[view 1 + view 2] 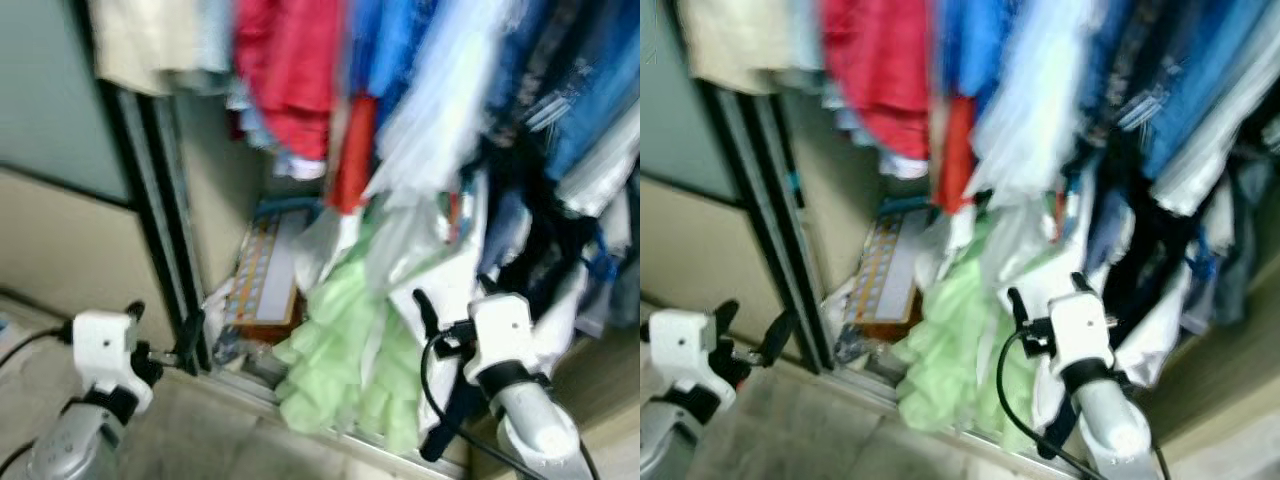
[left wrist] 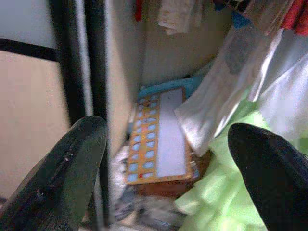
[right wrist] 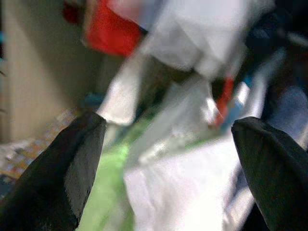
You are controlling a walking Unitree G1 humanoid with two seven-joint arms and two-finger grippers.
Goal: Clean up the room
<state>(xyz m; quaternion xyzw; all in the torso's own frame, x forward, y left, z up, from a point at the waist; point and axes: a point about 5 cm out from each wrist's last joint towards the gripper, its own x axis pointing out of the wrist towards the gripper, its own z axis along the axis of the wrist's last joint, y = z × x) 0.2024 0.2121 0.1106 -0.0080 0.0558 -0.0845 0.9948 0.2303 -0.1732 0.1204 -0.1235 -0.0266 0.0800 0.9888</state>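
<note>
My R gripper (image 3: 163, 144) fingers spread wide, empty, just short of white garment (image 1: 450, 290) & light green cloth (image 1: 340, 350) heaped on wardrobe floor. L gripper (image 2: 166, 154) also agape, near sliding door frame (image 1: 165, 230), facing patterned box (image 2: 159, 139)

Hemmed in above by hanging clothes (image 1: 420, 90); blocked low by green fabric (image 1: 345, 360), leaning board (image 1: 265, 270), door frame (image 1: 160, 210).
</note>
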